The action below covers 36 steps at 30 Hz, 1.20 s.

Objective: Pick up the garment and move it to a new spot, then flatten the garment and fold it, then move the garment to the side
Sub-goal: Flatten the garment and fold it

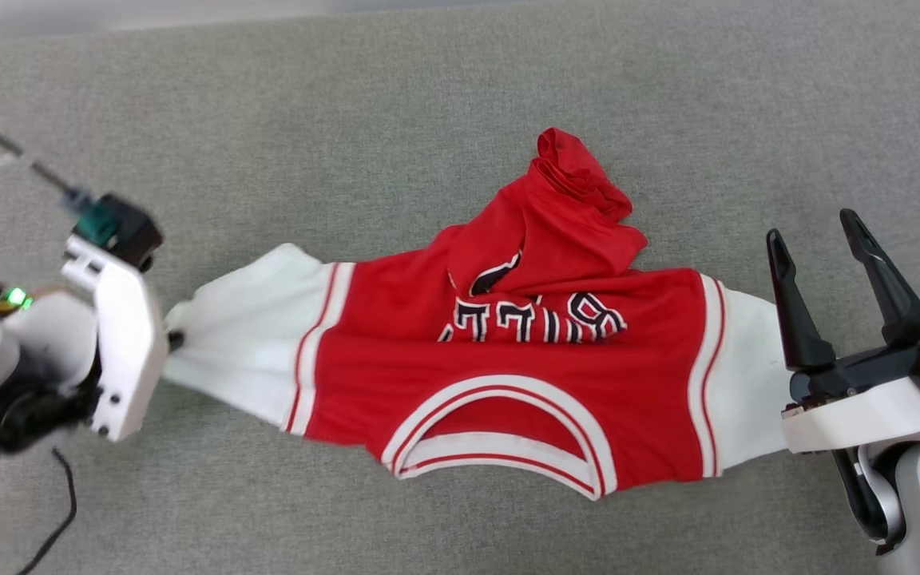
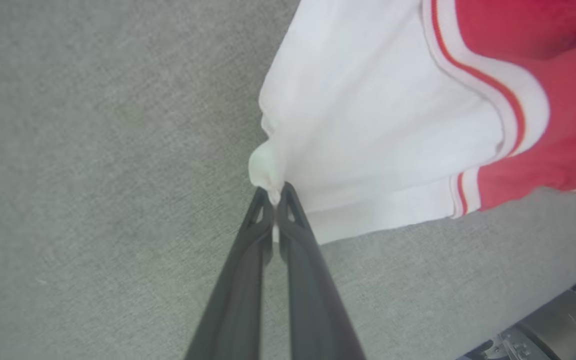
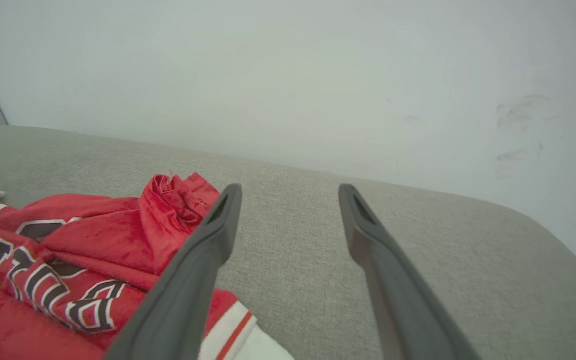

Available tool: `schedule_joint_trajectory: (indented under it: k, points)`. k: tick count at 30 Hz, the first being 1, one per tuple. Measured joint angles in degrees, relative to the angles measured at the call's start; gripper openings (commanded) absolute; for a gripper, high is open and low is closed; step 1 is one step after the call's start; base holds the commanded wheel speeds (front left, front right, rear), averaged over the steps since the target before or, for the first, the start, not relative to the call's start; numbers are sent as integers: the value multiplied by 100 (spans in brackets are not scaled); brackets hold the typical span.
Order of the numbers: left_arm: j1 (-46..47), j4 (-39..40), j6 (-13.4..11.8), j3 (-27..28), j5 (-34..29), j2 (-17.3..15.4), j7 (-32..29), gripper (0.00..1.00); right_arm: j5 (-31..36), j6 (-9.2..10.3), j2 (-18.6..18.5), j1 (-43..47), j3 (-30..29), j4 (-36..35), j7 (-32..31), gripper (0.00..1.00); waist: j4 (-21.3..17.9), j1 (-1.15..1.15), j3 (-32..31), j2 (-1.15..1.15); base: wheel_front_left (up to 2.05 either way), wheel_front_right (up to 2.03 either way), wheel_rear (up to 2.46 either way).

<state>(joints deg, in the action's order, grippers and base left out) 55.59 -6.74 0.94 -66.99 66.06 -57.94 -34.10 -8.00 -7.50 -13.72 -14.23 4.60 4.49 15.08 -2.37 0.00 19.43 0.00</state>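
**One sleeve pinched, the other gripper free**

Your left gripper (image 2: 273, 194) is clamped on the tip of the garment's left sleeve (image 1: 244, 335), with a small white nub of cloth squeezed between the tips. Your right gripper (image 1: 811, 228) stands with its fingers spread wide and nothing between them, just beside the right sleeve (image 1: 747, 383).

The garment (image 1: 508, 359) lies on the grey upholstered surface (image 1: 348, 120), stretched sideways between your two arms. Its collar is toward you and the lettering faces up. The lower body is not flat: it is folded back over the lettering, and the hem (image 1: 580, 172) is bunched in a crumpled heap on the far side.

By the look of it, you are in the flattening step, with one hold taken and the second not yet made.

The next move likely calls for bringing the right fingers down onto the right sleeve's edge and closing there. Then you can draw both sleeves so the cloth spreads. The heaped hem will probably need its own pull away from you before any fold.
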Motion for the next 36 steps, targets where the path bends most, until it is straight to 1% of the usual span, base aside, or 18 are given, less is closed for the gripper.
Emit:
schedule_joint_trajectory:
  k: [3, 8, 9, 10, 12, 16, 20, 22, 25, 28, 31, 36]
  points:
    - [-370, -129, -153, -1, 175, -97, 259, 0, -3, 0, -14, -10, 42, 16, 1, 100, -34, 0, 53, 0, 0, 0, 0]
    - [-704, -534, -247, -27, 330, 14, 544, 0, -11, 0, -25, -21, 49, 75, 1, 100, -115, 0, 107, 0, 0, 0, 0]
    - [-716, -609, -249, -11, 348, 63, 592, 45, -11, 0, -27, -21, 46, 92, 1, 100, -116, 0, 96, 0, 0, 0, 0]
    - [-716, -678, -256, 8, 342, 115, 675, 100, -11, 0, -29, -20, 40, 109, 0, 100, -113, 0, 75, 0, 0, 0, 0]
    - [-597, -782, -214, 33, 249, 213, 715, 100, -11, 0, -33, 2, 20, 134, 1, 100, -69, 0, -56, 0, 0, 0, 0]
    - [-263, -667, -140, 155, 225, 144, 572, 100, -11, 0, -65, 68, -7, 141, 1, 100, 20, 0, -194, 0, 0, 0, 0]
    - [14, -428, -45, 157, 229, -30, 102, 100, -12, 0, -93, 75, 41, 141, 1, 100, 71, 0, -282, 0, 0, 0, 0]
    - [99, -325, -44, 98, 223, -105, -179, 100, -19, 0, -110, 73, 74, 141, 1, 100, 63, 0, -285, 0, 0, 0, 0]
    - [147, -258, -47, -51, 160, -131, -560, 100, -40, 0, -143, 60, 116, 140, 1, 100, 34, 0, -260, 0, 0, 0, 0]
    - [104, -312, -130, -137, 170, -69, -704, 100, -53, -1, -158, 19, 178, 140, 0, 100, -22, 0, -208, 0, 0, 0, 0]
    - [-21, -453, -165, -219, 175, 88, -706, 100, -55, 0, -169, -34, 245, 151, 0, 100, -98, 0, -155, 0, 0, 0, 0]
    - [-179, -766, -133, -339, 46, 266, -728, 100, -56, 0, -212, -127, 335, 179, 0, 100, -219, 0, -71, 0, 0, 0, 0]
